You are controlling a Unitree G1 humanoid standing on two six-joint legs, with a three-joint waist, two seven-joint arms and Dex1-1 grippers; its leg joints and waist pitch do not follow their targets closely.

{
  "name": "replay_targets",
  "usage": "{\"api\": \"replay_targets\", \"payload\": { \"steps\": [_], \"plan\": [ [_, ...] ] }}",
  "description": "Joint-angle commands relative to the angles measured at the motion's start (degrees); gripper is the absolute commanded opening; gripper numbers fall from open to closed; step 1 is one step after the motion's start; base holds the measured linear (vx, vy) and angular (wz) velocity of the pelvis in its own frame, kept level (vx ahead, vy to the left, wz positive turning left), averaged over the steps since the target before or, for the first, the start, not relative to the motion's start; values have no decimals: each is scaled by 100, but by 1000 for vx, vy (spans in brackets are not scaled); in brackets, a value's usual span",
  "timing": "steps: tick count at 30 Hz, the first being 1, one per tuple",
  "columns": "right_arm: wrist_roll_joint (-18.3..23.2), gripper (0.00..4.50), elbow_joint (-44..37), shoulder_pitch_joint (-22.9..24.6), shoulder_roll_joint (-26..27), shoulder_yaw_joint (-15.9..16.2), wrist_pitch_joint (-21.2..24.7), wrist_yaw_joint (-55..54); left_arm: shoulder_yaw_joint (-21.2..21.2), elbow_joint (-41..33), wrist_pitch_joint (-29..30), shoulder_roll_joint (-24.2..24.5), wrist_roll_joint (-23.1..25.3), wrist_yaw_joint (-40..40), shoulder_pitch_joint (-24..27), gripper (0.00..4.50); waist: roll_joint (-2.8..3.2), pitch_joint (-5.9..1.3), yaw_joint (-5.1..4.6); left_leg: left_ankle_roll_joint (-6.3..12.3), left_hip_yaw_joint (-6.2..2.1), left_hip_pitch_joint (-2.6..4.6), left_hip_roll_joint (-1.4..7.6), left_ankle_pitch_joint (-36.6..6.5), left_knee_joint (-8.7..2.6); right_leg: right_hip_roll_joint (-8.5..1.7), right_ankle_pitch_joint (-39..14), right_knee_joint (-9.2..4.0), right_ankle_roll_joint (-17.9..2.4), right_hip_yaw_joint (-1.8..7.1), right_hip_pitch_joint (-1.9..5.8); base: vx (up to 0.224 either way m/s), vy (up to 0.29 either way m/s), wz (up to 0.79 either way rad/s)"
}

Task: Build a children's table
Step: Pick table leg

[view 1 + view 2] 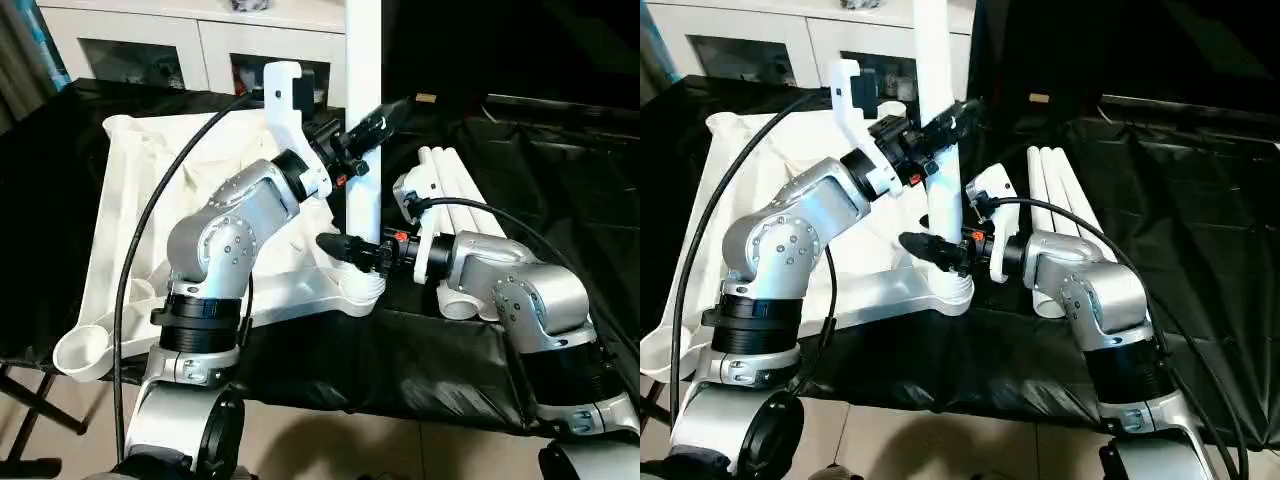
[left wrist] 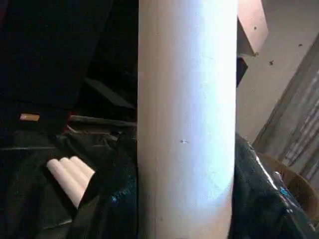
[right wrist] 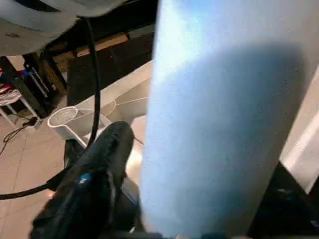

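Black cloth (image 1: 560, 180) covers the work table, and behind it stands a white cabinet (image 1: 190, 45) with glass doors. On the cloth lies the white tabletop (image 1: 130, 190), underside up, its near corner socket (image 1: 362, 290) at the cloth's front part. One leg (image 1: 362, 120) stands upright in this socket. Three more legs (image 1: 470, 200) lie together just beside, on the right.

The left gripper (image 1: 372, 135) is at the leg higher up, the right gripper (image 1: 345, 248) low, just above the socket. Both have fingers around the tube, but I cannot tell whether they press it or are loose.

The tube looks light, stiff and smooth, so I think it can slip; holding low near the socket seems best for pushing. Above the leg is free room, but the lying legs are close to the right arm.
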Motion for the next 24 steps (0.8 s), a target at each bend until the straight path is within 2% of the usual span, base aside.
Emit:
{"api": "replay_targets", "payload": {
  "steps": [1, 9, 11, 12, 16, 24],
  "plan": [
    [-24, 320, -99, -81, -138, -22, -91, 112, -111, 4, 18, 55, 89, -89, 1, 180, -9, -456, 7, 188, 38, 13, 37, -398, -335, -236, -481, -333, -1128, 203, 430, 0, 0, 0],
    [55, 329, -145, -69, -440, 99, 184, 413, -296, -11, -27, 173, 93, -320, -27, 180, -20, -456, 10, 241, 44, 14, 39, -357, -326, -240, -417, -324, -1202, 204, 428, 0, 0, 0],
    [55, 329, -97, -87, -449, 118, 210, 426, -287, -26, -6, 164, 31, -377, -35, 180, -21, -454, 12, 238, 46, 7, 37, -358, -326, -244, -439, -326, -1209, 206, 430, 0, 0, 0],
    [41, 329, -73, -89, -453, 143, 213, 436, -288, -53, 13, 151, 3, -385, -33, 180, -47, -454, 5, 237, 49, 8, 37, -362, -327, -245, -473, -333, -1206, 205, 432, 0, 0, 0],
    [26, 329, -13, -94, -438, 197, 252, 446, -323, -105, 36, 145, -36, -423, -17, 180, -45, -453, 6, 226, 48, 9, 39, -375, -325, -248, -541, -333, -1190, 204, 428, 0, 0, 0],
    [67, 256, 97, -122, -380, 178, 346, 438, -409, -195, 104, 197, -100, -593, 6, 180, -49, -456, 14, 242, 51, 4, 37, -311, -323, -252, -502, -323, -1192, 206, 429, 0, 0, 0]
  ]
}}
